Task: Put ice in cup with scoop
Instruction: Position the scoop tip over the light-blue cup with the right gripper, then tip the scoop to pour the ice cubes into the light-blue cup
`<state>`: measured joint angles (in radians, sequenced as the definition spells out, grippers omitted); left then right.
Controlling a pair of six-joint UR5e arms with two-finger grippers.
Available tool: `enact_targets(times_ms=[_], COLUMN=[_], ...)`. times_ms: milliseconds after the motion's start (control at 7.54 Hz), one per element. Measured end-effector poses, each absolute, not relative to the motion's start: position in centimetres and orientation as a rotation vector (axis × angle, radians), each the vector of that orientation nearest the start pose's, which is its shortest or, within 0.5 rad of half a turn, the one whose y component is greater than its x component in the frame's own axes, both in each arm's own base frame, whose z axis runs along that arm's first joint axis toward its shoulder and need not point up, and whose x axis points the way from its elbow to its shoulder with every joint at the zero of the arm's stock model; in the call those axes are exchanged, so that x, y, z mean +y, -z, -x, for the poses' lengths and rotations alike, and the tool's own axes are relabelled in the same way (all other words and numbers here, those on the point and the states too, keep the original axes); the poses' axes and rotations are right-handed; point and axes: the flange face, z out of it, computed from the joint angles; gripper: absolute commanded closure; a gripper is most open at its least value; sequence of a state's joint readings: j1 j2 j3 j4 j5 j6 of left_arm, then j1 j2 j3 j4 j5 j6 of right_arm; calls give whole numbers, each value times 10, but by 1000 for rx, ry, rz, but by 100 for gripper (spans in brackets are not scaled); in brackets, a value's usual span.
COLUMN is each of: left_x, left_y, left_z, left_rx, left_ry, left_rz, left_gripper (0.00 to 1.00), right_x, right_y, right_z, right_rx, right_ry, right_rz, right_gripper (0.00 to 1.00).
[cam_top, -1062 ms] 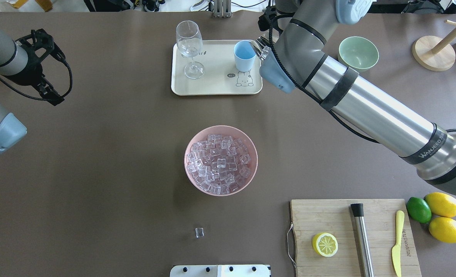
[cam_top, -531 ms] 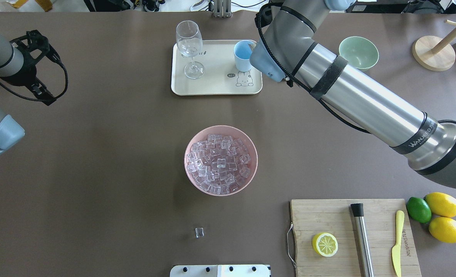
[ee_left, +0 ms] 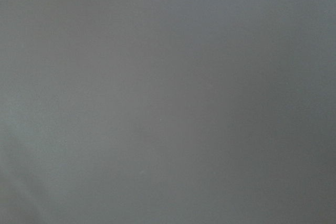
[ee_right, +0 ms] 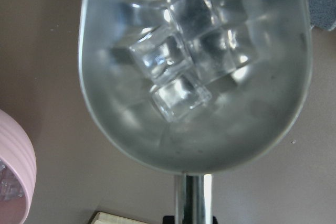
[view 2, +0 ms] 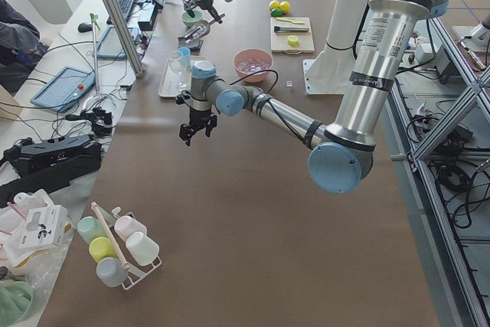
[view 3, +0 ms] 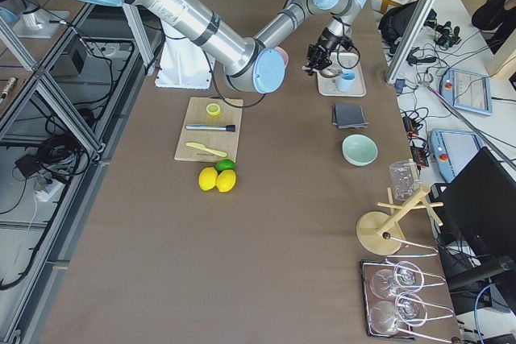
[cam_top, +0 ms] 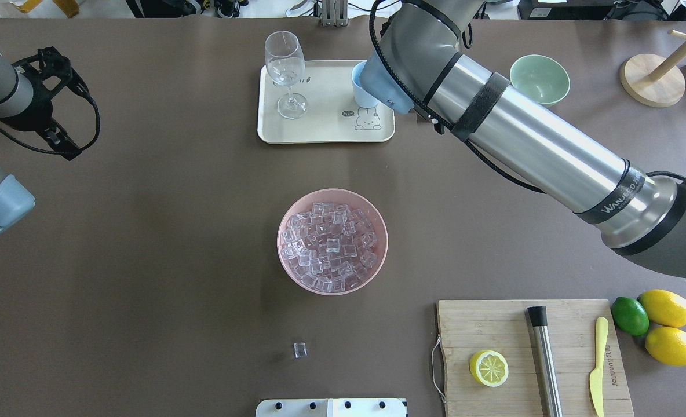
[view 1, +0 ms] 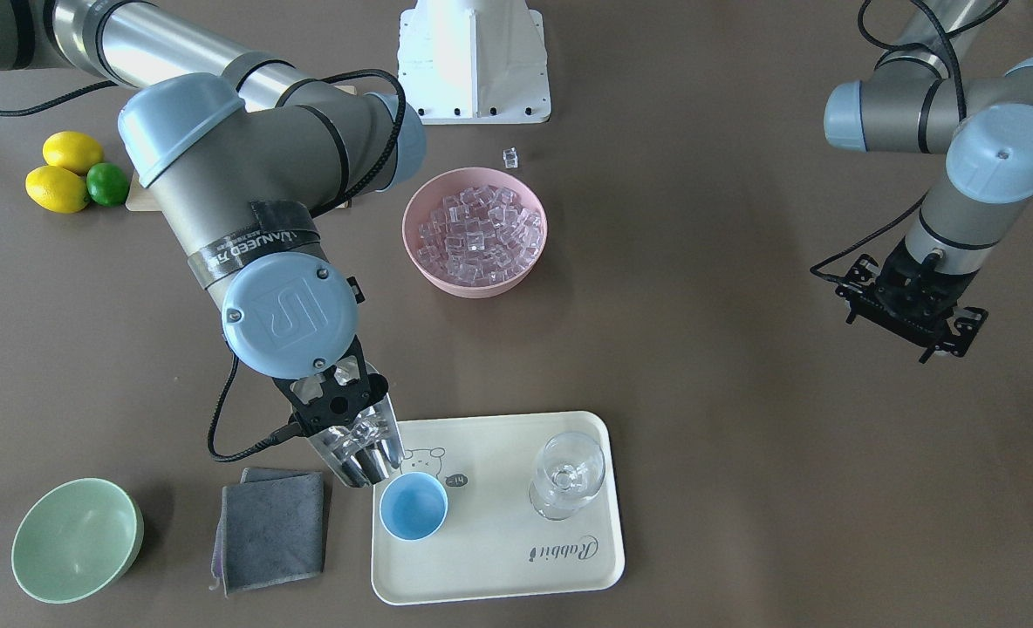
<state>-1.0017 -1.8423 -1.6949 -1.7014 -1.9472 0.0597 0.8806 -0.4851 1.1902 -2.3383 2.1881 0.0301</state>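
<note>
Right arm stretches across, wrist bent down beside the small light-blue cup [view 1: 413, 508].
The right gripper [view 1: 339, 408] clamps the shiny steel scoop [view 1: 365, 453], which holds clear ice cubes [ee_right: 178, 72] and tips down at the cup's rim. The left gripper [view 1: 909, 305] hangs well apart, jaws spread.

Whole lemons [cam_top: 666, 307] x2, lime [cam_top: 630, 315] x1, bowls [cam_top: 539, 78] x2, cups x6, several glasses.
</note>
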Motion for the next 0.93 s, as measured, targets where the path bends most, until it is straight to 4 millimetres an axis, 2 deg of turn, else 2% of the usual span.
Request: enact_targets(times_ms=[664,929], left_x=[-555,-554], left_y=[-460,-461], left_z=[-238,-238], left_rx=[498,497], left_ry=[-703,-702], left_rz=[-409,-408], left_gripper=[2,2], right_x=[-664,-670], right_y=[-177,-177], right_z=[450,457], right_rx=[-513,-488], right_ry=[670,684], right_rz=[341,367], right_gripper=[100,100])
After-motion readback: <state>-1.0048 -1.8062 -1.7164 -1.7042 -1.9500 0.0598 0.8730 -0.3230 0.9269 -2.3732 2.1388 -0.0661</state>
